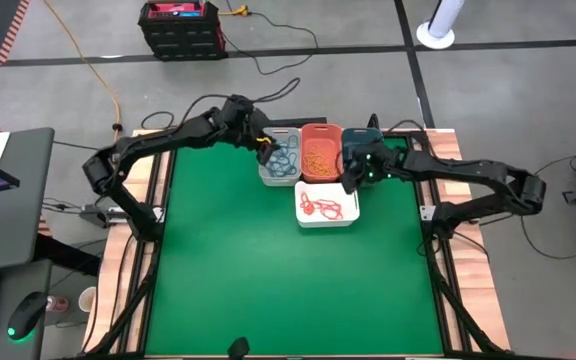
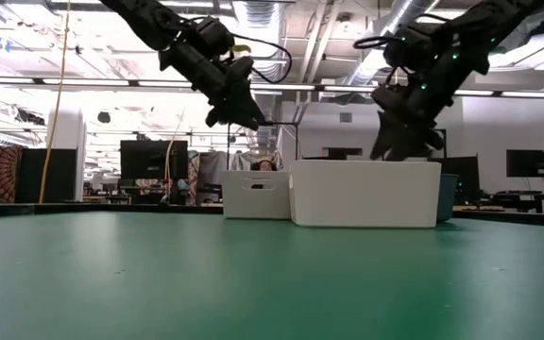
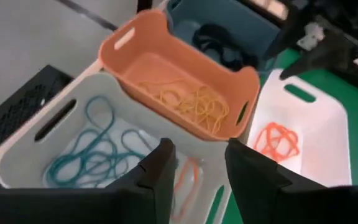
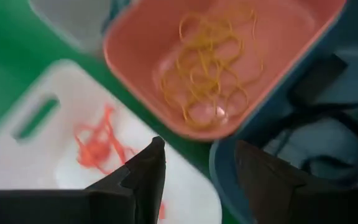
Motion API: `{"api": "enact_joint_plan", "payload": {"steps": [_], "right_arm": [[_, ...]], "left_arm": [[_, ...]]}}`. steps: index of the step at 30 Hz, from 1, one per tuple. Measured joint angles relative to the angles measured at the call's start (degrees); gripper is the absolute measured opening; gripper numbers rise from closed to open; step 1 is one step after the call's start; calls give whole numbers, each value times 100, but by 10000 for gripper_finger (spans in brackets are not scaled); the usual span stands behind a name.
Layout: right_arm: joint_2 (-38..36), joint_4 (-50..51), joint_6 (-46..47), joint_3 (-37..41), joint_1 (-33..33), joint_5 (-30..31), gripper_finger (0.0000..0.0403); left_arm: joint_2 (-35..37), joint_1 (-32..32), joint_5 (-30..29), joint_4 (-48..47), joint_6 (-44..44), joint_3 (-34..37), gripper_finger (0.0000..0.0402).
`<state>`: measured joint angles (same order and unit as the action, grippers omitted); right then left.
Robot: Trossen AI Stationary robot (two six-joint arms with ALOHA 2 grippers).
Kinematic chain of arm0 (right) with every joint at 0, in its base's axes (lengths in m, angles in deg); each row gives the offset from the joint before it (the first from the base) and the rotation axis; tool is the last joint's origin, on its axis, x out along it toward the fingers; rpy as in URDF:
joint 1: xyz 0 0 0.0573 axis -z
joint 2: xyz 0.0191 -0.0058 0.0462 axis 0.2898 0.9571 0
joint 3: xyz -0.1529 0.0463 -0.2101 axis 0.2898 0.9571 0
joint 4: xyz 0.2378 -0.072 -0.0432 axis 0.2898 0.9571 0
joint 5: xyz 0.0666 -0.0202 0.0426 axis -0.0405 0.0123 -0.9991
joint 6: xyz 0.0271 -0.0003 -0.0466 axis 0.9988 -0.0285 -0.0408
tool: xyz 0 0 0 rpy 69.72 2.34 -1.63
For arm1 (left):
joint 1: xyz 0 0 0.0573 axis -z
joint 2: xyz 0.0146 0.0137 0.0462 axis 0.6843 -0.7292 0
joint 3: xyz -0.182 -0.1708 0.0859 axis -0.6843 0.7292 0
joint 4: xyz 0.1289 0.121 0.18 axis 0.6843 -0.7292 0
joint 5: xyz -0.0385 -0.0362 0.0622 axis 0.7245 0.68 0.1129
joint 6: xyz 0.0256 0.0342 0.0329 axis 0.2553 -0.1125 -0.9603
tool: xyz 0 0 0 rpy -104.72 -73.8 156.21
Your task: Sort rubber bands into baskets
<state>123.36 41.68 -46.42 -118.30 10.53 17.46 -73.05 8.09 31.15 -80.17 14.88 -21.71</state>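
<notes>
Four baskets stand together at the table's far middle. The light grey one (image 1: 278, 176) holds teal bands (image 3: 92, 152). The coral-orange one (image 1: 320, 131) holds yellow bands (image 3: 194, 102). The dark slate-blue one (image 1: 358, 133) holds black bands (image 3: 213, 40). The white one (image 1: 326, 218) holds red bands (image 3: 277, 140). My left gripper (image 1: 265, 146) hangs open over the grey basket, with an orange-red band (image 3: 188, 180) showing between its fingers. My right gripper (image 1: 352, 180) hangs open and empty over the border of the white and slate-blue baskets. My left gripper is open above the grey basket with the orange-red band (image 3: 190, 171) in the gap between its fingers. I cannot tell whether the band touches a finger or lies in the basket below.
The green table top (image 1: 268, 290) stretches from the baskets to the near edge. A small dark thing (image 1: 237, 347) sits at the near edge. Both arms reach in from the far corners above the baskets.
</notes>
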Motion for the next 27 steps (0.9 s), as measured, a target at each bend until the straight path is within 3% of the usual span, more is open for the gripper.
{"api": "enact_joint_plan", "payload": {"steps": [4,11,16,21,25,27], "right_arm": [[-157,-441,171,6,206,-313,216],[-1432,-1490,525,873,-498,-55,216],[-2309,-1993,773,1640,-999,467,216],[-2896,-2709,627,1934,-909,456,215],[-3347,-3822,592,2226,-737,516,206],[-3525,-3892,581,2372,-748,480,200]], "left_arm": [[172,-3,125,75,1,0,129],[939,524,-312,-75,-296,234,129],[1490,1170,-931,931,103,1342,129],[1914,1466,-1441,2390,1062,2478,129],[2083,1476,-2204,2845,1104,2719,129],[2102,1478,-2386,2758,916,2750,129]]}}
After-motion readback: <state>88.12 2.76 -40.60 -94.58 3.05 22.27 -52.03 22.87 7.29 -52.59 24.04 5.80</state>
